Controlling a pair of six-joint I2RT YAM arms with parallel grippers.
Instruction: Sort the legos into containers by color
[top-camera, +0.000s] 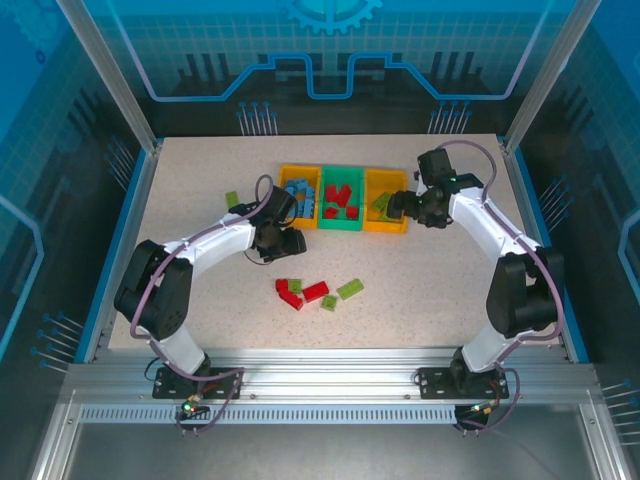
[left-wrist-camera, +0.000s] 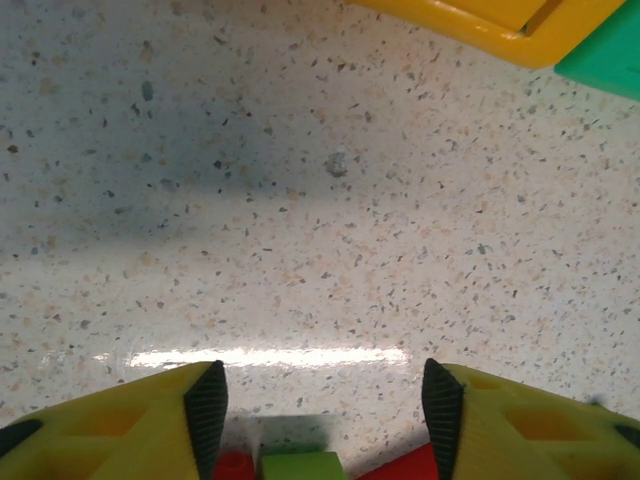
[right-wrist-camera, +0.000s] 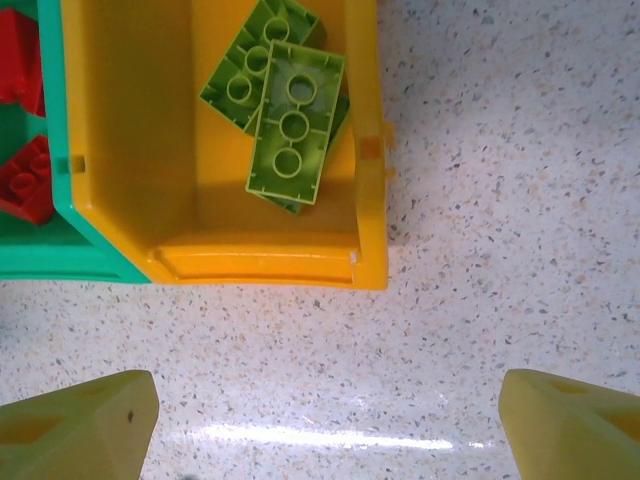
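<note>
left gripper (left-wrist-camera: 320, 405) fingers spread, empty, over table (left-wrist-camera: 300, 200). right gripper (right-wrist-camera: 325, 425) fingers wide apart, empty, near yellow bin (right-wrist-camera: 260, 262) holding green legos (right-wrist-camera: 296, 125).

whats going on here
Lego sorting by colour is under way: blue bricks sit in the left bin, red bricks in the middle bin, green bricks in the right bin. The right gripper, open and empty, is by the right bin; the left gripper, also open, near the left bin. Loose bricks lie on the table.
</note>
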